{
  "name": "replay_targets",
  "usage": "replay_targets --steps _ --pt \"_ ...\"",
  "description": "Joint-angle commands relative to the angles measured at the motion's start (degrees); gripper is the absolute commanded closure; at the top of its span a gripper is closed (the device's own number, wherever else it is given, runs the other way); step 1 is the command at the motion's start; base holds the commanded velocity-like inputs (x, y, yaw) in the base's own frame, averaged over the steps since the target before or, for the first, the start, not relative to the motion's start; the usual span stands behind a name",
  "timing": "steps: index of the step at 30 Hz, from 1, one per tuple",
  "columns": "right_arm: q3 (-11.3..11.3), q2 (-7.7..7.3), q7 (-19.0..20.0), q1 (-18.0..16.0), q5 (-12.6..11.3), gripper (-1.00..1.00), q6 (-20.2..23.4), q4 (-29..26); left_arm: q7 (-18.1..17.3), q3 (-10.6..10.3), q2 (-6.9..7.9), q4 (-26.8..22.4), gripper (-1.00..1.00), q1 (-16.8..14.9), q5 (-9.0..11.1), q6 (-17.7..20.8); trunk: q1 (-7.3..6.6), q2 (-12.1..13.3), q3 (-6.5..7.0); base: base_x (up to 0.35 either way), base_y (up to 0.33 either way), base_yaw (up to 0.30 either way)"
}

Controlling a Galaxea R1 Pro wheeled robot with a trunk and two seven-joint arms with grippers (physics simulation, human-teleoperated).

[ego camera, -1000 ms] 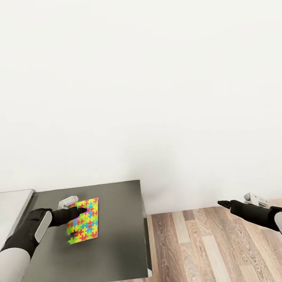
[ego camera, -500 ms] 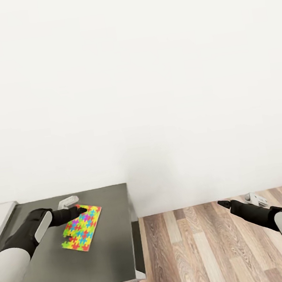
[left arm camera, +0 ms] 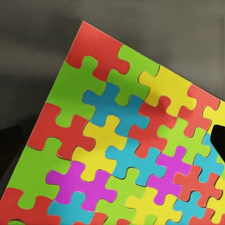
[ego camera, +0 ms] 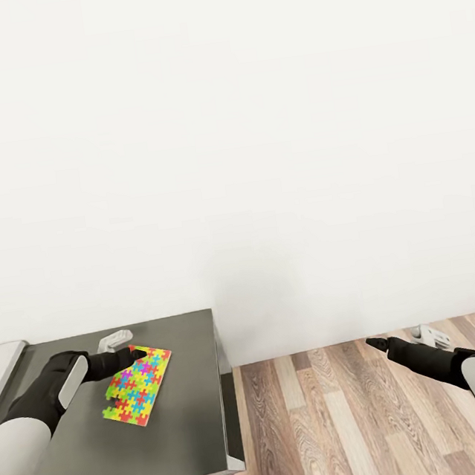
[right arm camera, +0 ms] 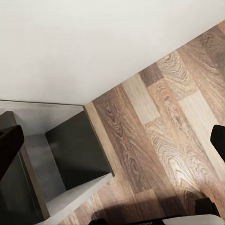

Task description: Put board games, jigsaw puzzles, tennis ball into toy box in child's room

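jigsaw puzzle: edges cut off, wrist view | left claw: grip unclear

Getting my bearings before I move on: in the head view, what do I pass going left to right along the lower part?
left gripper → jigsaw puzzle → dark cabinet top edge → wood-plank floor → right gripper

Wood-plank floor running diagonally, meeting a white wall. Dark grey cabinet standing against that wall, its pale lower edge resting on the planks. Black fingertips at opposite picture edges, set well apart.
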Motion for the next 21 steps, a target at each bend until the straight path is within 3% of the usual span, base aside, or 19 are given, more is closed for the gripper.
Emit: replay_targets --steps 1,17,21 --pt "-0.03 -0.01 -0.54 -0.04 -0.6 -1.0 0.23 -0.08 -0.13 -0.22 0.05 -0.04 -1.0 -0.04 -0.01 0.14 0.03 -0.11 -0.1 0.0 0.0 0.0" --pt "-0.08 -0.08 -0.54 -0.04 -0.7 -1.0 0.41 -0.1 -0.5 -0.22 0.09 -0.04 -1.0 -0.04 0.04 0.22 0.03 -0.11 -0.1 0.0 0.0 0.0" --pt "-0.08 -0.09 -0.54 -0.04 -0.7 -1.0 0.44 -0.08 -5.44 -0.92 0.09 -0.04 -1.0 -0.04 -0.53 0.19 0.03 -0.11 -0.1 0.0 0.0 0.0"
